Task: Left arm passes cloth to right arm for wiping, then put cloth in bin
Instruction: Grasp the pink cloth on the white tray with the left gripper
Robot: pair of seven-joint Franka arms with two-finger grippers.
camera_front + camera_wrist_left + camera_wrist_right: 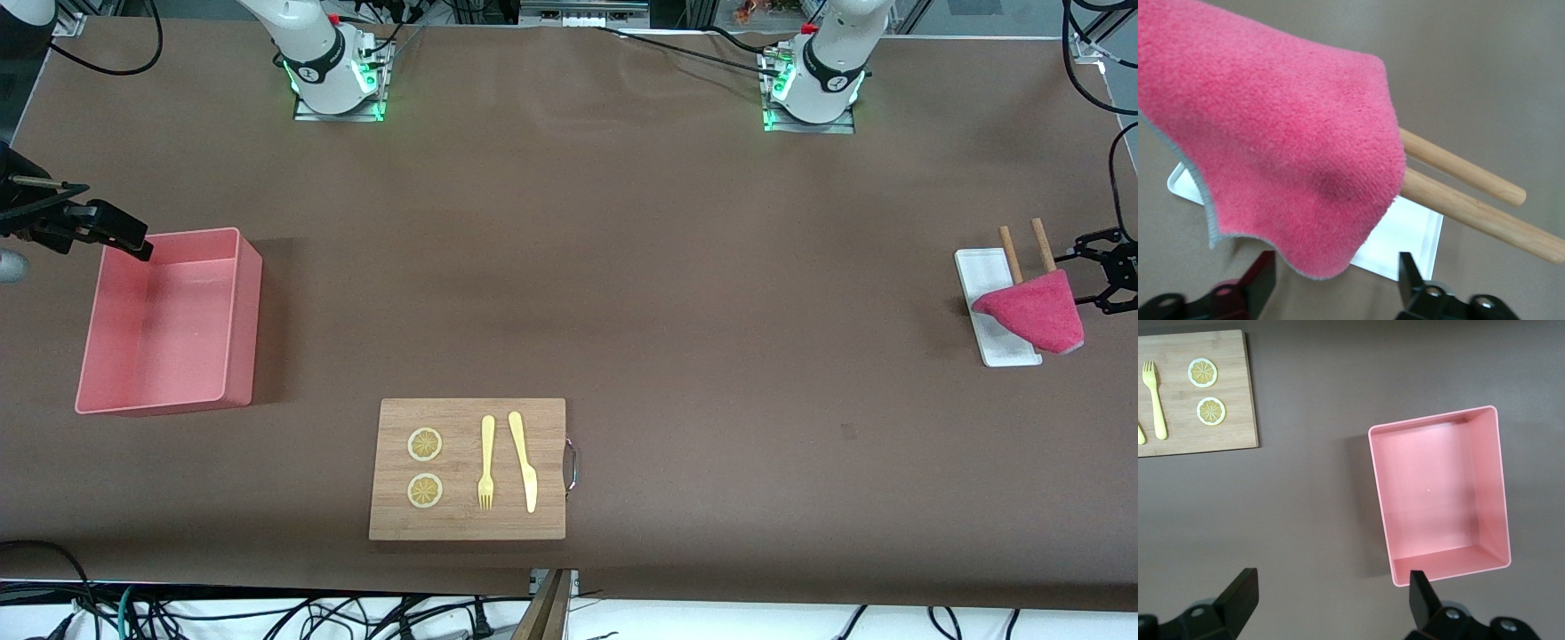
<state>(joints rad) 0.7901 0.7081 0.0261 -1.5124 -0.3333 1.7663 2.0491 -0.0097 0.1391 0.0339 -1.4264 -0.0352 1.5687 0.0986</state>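
Note:
The raspberry-pink cloth [1031, 311] hangs over two wooden rods [1022, 252] above a small white tray [991, 298] at the left arm's end of the table. My left gripper [1086, 274] is open and empty beside the cloth. In the left wrist view, the cloth [1285, 133] hangs just ahead of my open left gripper [1336, 280], apart from both fingers. The salmon-pink bin [169, 324] stands empty at the right arm's end. My right gripper [133, 242] is open and empty over the bin's corner. The bin also shows in the right wrist view [1431, 493], past my open right gripper [1331, 600].
A wooden cutting board [467, 469] lies near the front camera, with two lemon slices [425, 444], a yellow fork [486, 462] and a yellow knife [523, 460] on it. It also shows in the right wrist view [1218, 433]. Brown table [622, 267] spreads between the bin and the tray.

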